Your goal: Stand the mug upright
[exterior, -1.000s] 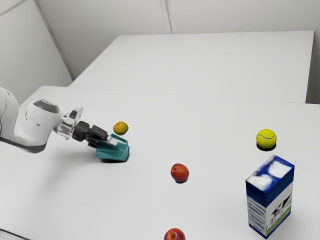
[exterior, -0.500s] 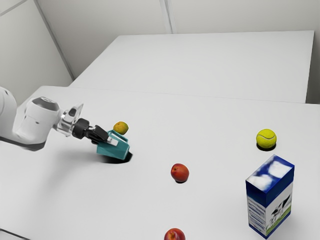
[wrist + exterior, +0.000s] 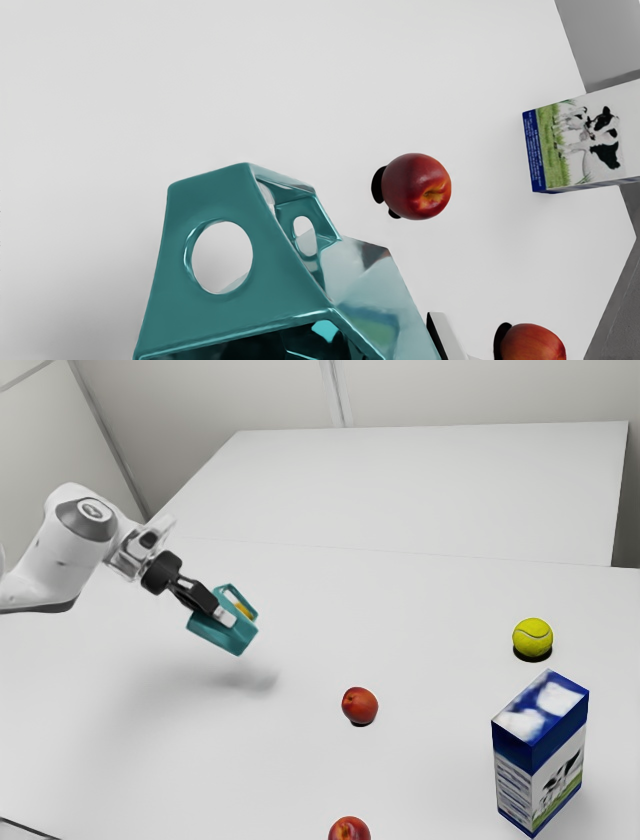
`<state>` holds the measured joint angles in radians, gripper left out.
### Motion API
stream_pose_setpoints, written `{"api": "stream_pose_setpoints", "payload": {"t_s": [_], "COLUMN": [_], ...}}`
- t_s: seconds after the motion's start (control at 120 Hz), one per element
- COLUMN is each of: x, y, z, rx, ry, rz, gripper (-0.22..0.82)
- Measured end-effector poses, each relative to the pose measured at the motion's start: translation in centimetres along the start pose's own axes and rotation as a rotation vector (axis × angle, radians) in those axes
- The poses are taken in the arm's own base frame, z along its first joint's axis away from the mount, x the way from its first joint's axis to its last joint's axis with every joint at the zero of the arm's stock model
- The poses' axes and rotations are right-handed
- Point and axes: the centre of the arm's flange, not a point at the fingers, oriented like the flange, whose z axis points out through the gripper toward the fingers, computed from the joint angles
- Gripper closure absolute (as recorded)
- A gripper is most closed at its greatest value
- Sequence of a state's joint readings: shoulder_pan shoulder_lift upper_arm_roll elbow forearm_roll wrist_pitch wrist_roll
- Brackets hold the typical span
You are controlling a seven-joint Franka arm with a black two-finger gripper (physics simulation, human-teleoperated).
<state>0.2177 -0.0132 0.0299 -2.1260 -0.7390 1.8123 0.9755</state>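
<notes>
The teal mug hangs tilted above the table in the exterior view, its shadow apart from it on the surface below. My black gripper is shut on the mug, reaching down to it from the exterior view's upper left. A handle loop stands out on the mug's upper side. Seen from the wrist, the mug has a round hole in one face and a dark opening nearest the camera. Beside it shows one finger of the gripper; the other finger is hidden there.
A yellow fruit is partly hidden behind the mug's handle. Two red fruits, a tennis ball and a blue-and-white milk carton stand on the white table, toward the exterior view's right and front.
The arm has risen with the mug in its grip, lifting it off the table. The mug is tilted more, and it now covers most of the yellow fruit.
</notes>
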Motion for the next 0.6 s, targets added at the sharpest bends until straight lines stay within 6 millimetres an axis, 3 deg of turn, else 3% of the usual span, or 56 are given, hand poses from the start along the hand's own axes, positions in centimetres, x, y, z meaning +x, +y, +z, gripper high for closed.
{"api": "stream_pose_setpoints", "payload": {"t_s": [0.233,0.383,0.6], "x": [1.4,1.5,0.9], "y": [4.2,5.2,5.6], "z": [-1.2,-1.6,0.0], "rx": [0.222,0.389,0.566], "ry": [-0.177,-0.262,-0.316], "rz": [0.039,0.022,-0.025], "gripper": [0.78,0.78,0.78]}}
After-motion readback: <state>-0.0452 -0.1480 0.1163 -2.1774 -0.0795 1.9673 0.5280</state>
